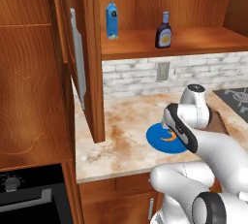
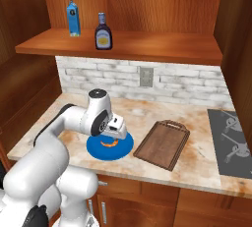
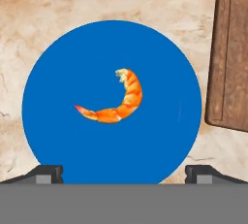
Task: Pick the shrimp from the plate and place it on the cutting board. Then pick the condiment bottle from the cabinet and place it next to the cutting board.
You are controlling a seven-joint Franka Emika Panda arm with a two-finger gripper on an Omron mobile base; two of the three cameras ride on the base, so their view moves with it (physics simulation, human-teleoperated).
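The orange shrimp lies curled in the middle of the blue plate, directly below my gripper, whose jaws stand open wide with nothing between them. From the right base view, the hand hovers just over the shrimp on the plate, with the dark wooden cutting board just to its right. The dark condiment bottle stands upright on the cabinet shelf above. In the left base view my arm covers part of the plate and most of the cutting board.
A blue carton stands left of the bottle on the shelf. The open cabinet door with its grey handle juts out at the left. A dark stovetop lies right of the board. A brick wall with an outlet backs the counter.
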